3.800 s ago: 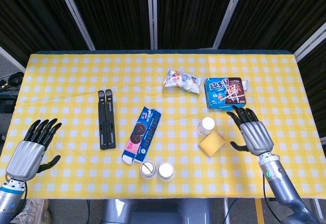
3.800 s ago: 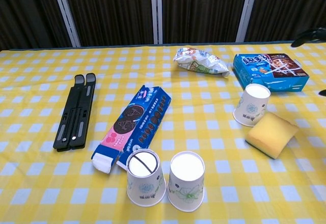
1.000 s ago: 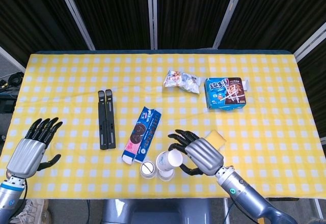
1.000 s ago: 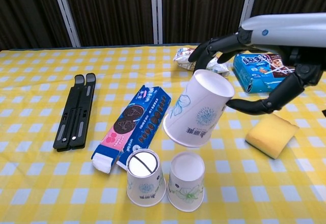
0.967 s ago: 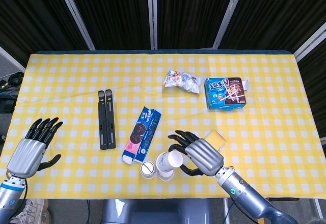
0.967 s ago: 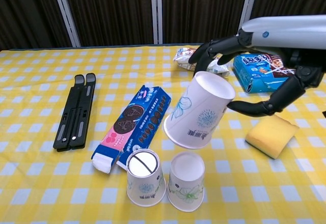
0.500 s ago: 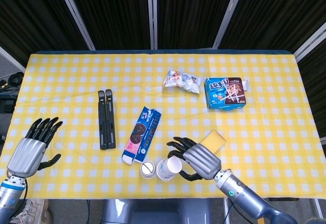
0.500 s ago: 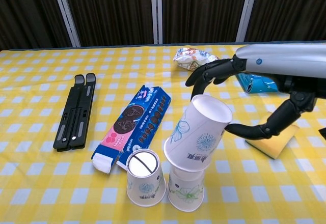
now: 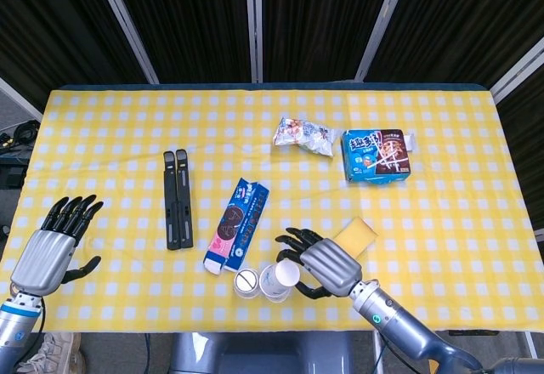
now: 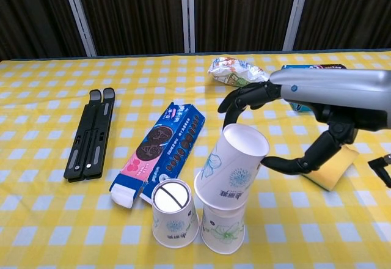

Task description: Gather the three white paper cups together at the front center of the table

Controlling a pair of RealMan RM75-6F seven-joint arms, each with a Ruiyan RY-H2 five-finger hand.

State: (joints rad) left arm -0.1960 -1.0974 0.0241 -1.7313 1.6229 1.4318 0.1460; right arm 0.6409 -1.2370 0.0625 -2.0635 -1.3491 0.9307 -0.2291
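Third cup (image 10: 233, 164) lowered, tilted, onto front pair (image 10: 197, 218); right robot hand (image 10: 287, 128) gripping it, left robot hand (image 9: 53, 246) spread, empty. Gathering nearly complete.

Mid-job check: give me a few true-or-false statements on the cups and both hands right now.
1. The right hand holds a tilted cup. True.
2. That cup sits over an upside-down cup. True.
3. The left hand holds a cup. False: it is empty, fingers apart.
4. The third cup stands by the sponge. False: it is in the right hand, lowered onto the front right cup.
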